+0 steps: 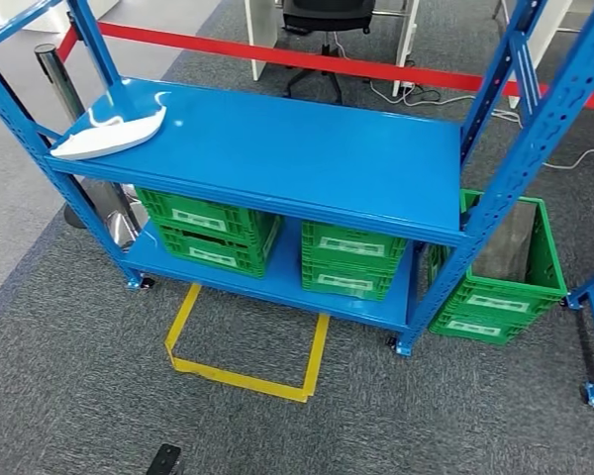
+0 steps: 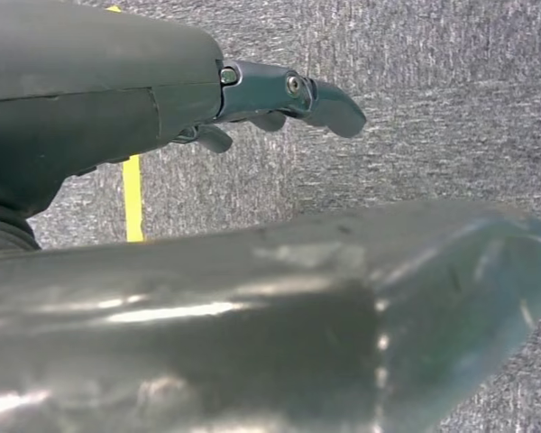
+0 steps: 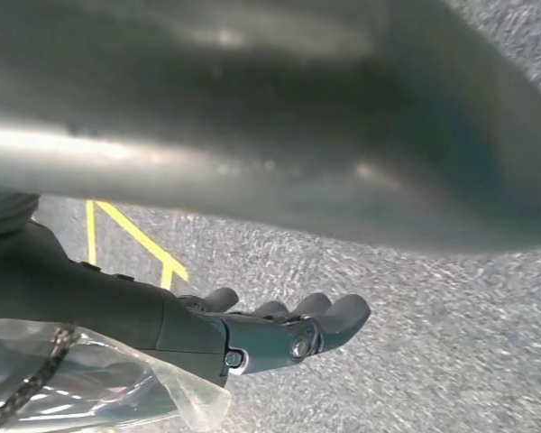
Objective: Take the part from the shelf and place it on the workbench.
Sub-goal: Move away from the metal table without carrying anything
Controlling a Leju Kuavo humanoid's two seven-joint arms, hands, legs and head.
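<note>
Lying at the upper left of the head view, the white part point(image 1: 111, 137) rests flat on the top board of the blue shelf point(image 1: 294, 158), close to that board's left end and near its front edge. Under the board, green crates point(image 1: 204, 230) sit in stacks on the lower level, and another green crate point(image 1: 503, 277) stands on the grey carpet point(image 1: 69, 396) at the right, just outside the frame's post. A yellow tape outline point(image 1: 242, 368) marks the carpet in front of the shelf, low in the middle of the picture, and a red barrier band point(image 1: 279, 55) runs across the top. The left hand point(image 2: 186, 99) hangs over the carpet with its fingers point(image 2: 322, 101) stretched out, slightly apart and holding nothing. The right hand point(image 3: 206, 334) hangs likewise over the carpet, fingers point(image 3: 335, 317) extended side by side and bare, with a crinkled clear plastic film point(image 3: 118, 388) showing beside the wrist.
</note>
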